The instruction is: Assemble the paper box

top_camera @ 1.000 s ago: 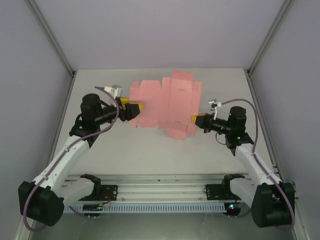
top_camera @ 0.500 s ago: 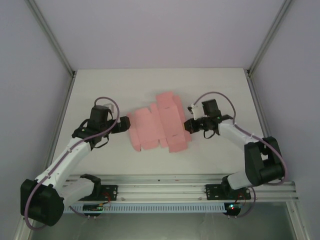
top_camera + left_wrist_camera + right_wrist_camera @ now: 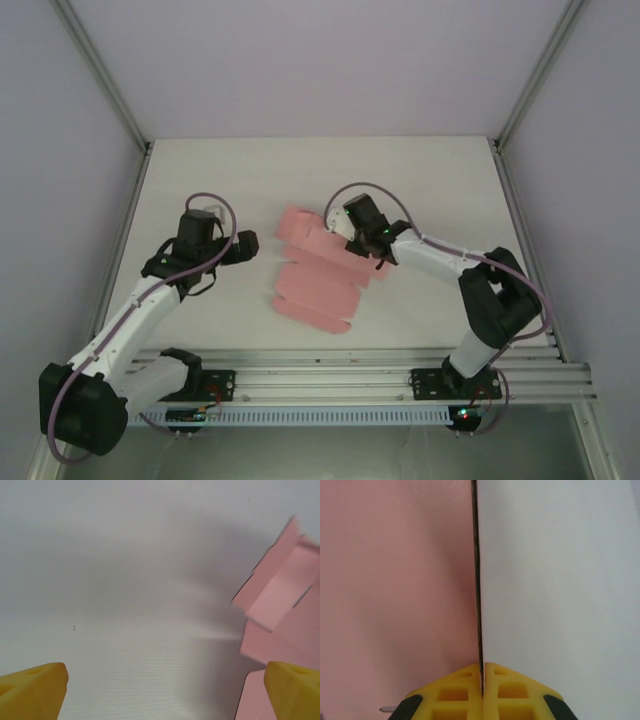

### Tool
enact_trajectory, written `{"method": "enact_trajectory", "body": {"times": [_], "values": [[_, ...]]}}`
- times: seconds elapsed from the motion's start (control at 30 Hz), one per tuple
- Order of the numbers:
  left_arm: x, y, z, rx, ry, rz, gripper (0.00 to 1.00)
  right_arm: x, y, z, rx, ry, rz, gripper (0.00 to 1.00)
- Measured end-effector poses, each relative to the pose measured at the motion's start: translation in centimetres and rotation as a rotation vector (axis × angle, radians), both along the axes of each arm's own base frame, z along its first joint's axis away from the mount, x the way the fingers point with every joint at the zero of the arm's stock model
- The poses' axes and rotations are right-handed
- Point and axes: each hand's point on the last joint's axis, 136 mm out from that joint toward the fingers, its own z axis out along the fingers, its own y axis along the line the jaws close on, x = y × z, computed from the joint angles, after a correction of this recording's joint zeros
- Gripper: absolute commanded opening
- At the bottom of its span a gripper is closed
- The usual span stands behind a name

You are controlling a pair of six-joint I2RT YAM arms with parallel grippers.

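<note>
The paper box (image 3: 312, 287) is a pink die-cut sheet with tabs, opened out at the table's middle. My right gripper (image 3: 352, 244) sits over its upper right part, shut on a panel. In the right wrist view that panel runs edge-on between the closed yellow fingers (image 3: 465, 690), with the pink paper box (image 3: 395, 580) surface to the left of my right gripper (image 3: 482, 674). My left gripper (image 3: 251, 246) stands open just left of the sheet, apart from it. Its wrist view shows the left gripper (image 3: 165, 692) spread wide over bare table, the paper box (image 3: 280, 602) at right.
The white table (image 3: 440, 170) is ringed by grey walls and metal frame posts. A rail (image 3: 320, 385) with both arm bases runs along the near edge. Free room lies behind the sheet and at the table's left and right sides.
The right arm swung left with its edge of the sheet, turning the sheet counterclockwise. The left gripper let go of the left edge and now stands apart from it.
</note>
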Motion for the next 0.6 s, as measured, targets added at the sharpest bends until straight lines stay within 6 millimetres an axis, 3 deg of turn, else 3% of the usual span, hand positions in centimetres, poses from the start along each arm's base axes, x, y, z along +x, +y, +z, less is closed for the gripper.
{"method": "enact_trajectory", "body": {"times": [0.23,0.6], "values": [[0.2,0.4,0.3,-0.025,-0.003,0.019,1.0,1.5,2.8,1.9,-0.124,-0.238,0.144,0.0],[2.8,-0.2,-0.2,-0.124,0.021,0.02,1.0,0.3,5.5,2.7,-0.228,-0.443,0.276,0.0]]}}
